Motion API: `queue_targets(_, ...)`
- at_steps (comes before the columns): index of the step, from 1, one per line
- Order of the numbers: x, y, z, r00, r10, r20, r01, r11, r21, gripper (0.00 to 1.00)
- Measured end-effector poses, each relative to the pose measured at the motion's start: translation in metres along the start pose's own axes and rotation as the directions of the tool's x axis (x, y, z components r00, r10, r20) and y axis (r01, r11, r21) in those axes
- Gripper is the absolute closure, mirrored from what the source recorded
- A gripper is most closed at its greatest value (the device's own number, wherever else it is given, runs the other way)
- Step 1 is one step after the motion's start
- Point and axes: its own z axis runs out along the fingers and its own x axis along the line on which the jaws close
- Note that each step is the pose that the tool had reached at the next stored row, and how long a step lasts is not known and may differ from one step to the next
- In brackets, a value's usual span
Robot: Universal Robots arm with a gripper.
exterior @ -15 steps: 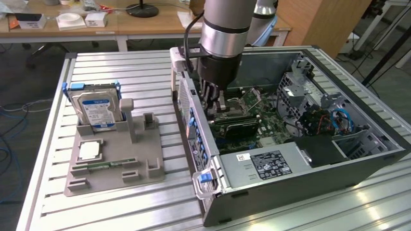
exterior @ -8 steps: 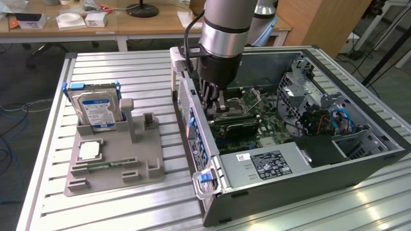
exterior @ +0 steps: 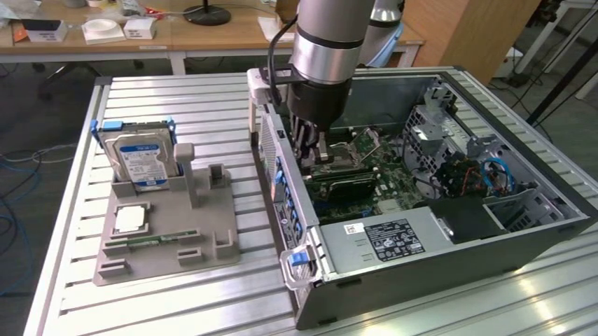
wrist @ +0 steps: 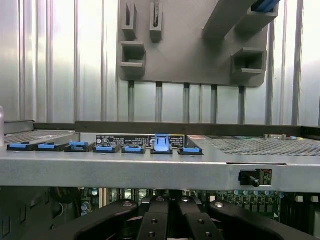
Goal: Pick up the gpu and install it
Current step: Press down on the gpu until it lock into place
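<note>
Leftmost in the exterior view, the hard drive (exterior: 140, 159) stands in the grey fixture (exterior: 201, 241). Rightward, the gripper (exterior: 316, 152) reaches into the open computer case (exterior: 523, 238). I cannot tell its grip. The gpu (exterior: 344, 184) sits just beneath it, over the motherboard (exterior: 393, 183).

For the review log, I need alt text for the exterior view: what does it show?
The arm's gripper reaches down into an open computer case lying on a slatted table, over the motherboard. At the exterior view's left, a grey holder carries a hard drive.
</note>
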Motion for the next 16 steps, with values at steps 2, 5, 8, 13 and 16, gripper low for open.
queue_targets(2, 0.0, 0.0003, 0.0, 1.0, 0.0, 0.0001, 0.0, 1.0, 0.0001, 0.89)
queue_targets(5, 0.0, 0.0014, 0.0001, 1.0, -0.001, 0.0004, 0.001, 1.0, 0.0001, 0.89)
queue_targets(8, 0.0, 0.0015, 0.0, 1.0, -0.002, 0.0002, 0.002, 1.0, 0.0, 0.89)
queue_targets(13, 0.0001, 0.0016, -0.0012, 1.0, -0.002, 0.0011, 0.002, 1.0, -0.0002, 0.89)
queue_targets(16, 0.0, 0.0018, -0.0038, 1.0, -0.001, 0.0016, 0.001, 1.0, -0.0001, 0.89)
